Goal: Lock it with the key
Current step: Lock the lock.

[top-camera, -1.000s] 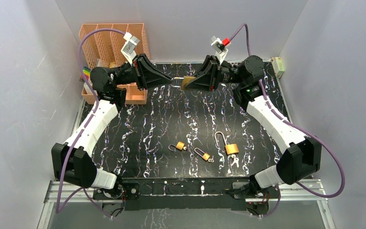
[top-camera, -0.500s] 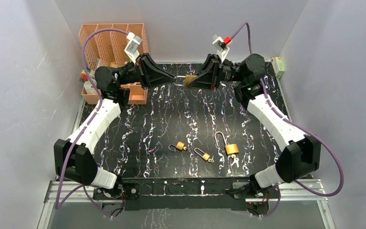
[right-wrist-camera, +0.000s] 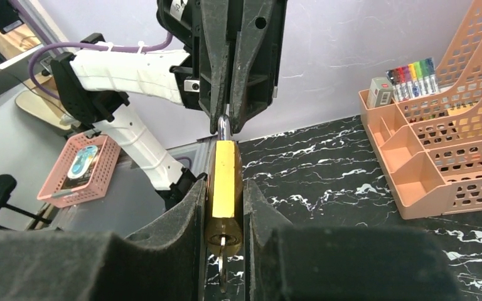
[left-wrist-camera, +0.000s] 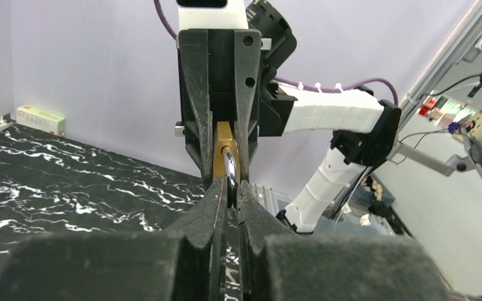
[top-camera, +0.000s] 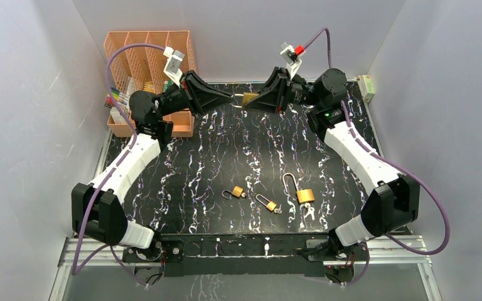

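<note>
While aloft, padlock (right-wrist-camera: 223, 164): L gripper (left-wrist-camera: 228, 187), R gripper (right-wrist-camera: 224, 188)

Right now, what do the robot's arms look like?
Both the left arm and right arm have white shells with black joints, pointy black fingers, and a purple cable looping along each. A small green light glows on the right one.

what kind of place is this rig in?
Likely a robotics lab test cell: a black marbled table boxed in by plain white walls, one padlock clamped between both arms' jaws, three more padlocks laid out nearby.
</note>
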Motion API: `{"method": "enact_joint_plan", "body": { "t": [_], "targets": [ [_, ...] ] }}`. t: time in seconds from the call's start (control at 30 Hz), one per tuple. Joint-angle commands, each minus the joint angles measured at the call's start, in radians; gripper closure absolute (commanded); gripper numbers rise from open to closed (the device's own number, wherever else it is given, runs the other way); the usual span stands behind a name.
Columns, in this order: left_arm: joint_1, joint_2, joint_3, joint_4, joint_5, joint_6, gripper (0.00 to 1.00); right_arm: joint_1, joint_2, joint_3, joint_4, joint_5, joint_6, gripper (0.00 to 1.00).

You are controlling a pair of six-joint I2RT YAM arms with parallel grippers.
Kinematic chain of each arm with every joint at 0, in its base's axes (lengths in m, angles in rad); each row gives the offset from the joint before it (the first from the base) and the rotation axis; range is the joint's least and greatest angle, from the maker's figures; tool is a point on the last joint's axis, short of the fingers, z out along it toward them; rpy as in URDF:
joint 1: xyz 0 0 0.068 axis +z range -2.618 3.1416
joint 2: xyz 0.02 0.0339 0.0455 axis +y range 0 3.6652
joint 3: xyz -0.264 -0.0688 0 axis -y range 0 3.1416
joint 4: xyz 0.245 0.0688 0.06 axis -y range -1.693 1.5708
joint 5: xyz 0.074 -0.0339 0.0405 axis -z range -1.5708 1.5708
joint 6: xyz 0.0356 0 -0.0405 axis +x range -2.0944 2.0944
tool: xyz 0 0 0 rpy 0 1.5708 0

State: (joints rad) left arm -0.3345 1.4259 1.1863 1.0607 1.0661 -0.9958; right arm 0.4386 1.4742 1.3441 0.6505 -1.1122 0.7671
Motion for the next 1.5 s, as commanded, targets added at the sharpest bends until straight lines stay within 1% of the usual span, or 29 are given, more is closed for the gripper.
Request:
{"method": "enact_joint_plan", "body": {
  "t": [0.0, 0.13, 0.33, 0.43, 0.53, 0.63, 0.8, 0.93, 1.0, 1.07, 1.13, 1.2, 1.23, 1.3, 1.4, 1.47],
  "targets": [
    [-0.144, 0.017, -0.045, -0.115, 0.064, 0.085, 1.00, 0.085, -0.050, 0.026, 0.084, 0.278, -0.103, 1.00],
    [-0.152, 0.016, -0.049, -0.136, 0.071, 0.084, 1.00, 0.086, -0.062, 0.028, 0.079, 0.320, -0.163, 1.00],
    [-0.186, 0.024, -0.052, -0.186, 0.030, 0.161, 1.00, 0.113, -0.016, 0.086, 0.080, 0.297, -0.140, 1.00],
    [-0.241, 0.059, -0.030, -0.236, -0.026, 0.225, 1.00, 0.163, 0.003, 0.091, 0.077, 0.319, -0.150, 1.00],
    [-0.270, 0.083, -0.011, -0.242, -0.064, 0.238, 1.00, 0.182, 0.014, 0.080, 0.076, 0.324, -0.149, 1.00],
    [-0.271, 0.073, 0.000, -0.250, -0.105, 0.254, 1.00, 0.184, 0.002, 0.067, 0.065, 0.331, -0.155, 1.00],
    [-0.271, 0.028, 0.017, -0.340, -0.208, 0.333, 1.00, 0.183, -0.032, 0.051, 0.014, 0.339, -0.192, 1.00],
    [-0.271, 0.002, 0.019, -0.352, -0.249, 0.344, 1.00, 0.180, -0.058, 0.031, -0.007, 0.346, -0.212, 1.00],
    [-0.270, -0.013, 0.015, -0.356, -0.256, 0.348, 0.94, 0.171, -0.076, 0.022, -0.025, 0.358, -0.223, 1.00],
    [-0.270, -0.037, 0.000, -0.356, -0.269, 0.353, 0.79, 0.151, -0.105, -0.003, -0.020, 0.390, -0.224, 1.00],
    [-0.270, -0.072, -0.026, -0.334, -0.286, 0.346, 0.65, 0.138, -0.148, -0.064, 0.020, 0.448, -0.227, 1.00],
    [-0.267, -0.099, -0.062, -0.269, -0.290, 0.312, 0.53, 0.134, -0.191, -0.112, 0.056, 0.509, -0.238, 1.00],
    [-0.265, -0.107, -0.078, -0.229, -0.282, 0.286, 0.49, 0.132, -0.206, -0.127, 0.069, 0.529, -0.244, 1.00],
    [-0.264, -0.109, -0.096, -0.151, -0.253, 0.235, 0.44, 0.130, -0.222, -0.145, 0.096, 0.551, -0.246, 1.00],
    [-0.264, -0.089, -0.099, -0.045, -0.196, 0.156, 0.39, 0.126, -0.232, -0.160, 0.152, 0.572, -0.230, 1.00],
    [-0.264, -0.079, -0.103, 0.010, -0.181, 0.116, 0.37, 0.123, -0.232, -0.170, 0.199, 0.594, -0.208, 1.00]
  ]
}}
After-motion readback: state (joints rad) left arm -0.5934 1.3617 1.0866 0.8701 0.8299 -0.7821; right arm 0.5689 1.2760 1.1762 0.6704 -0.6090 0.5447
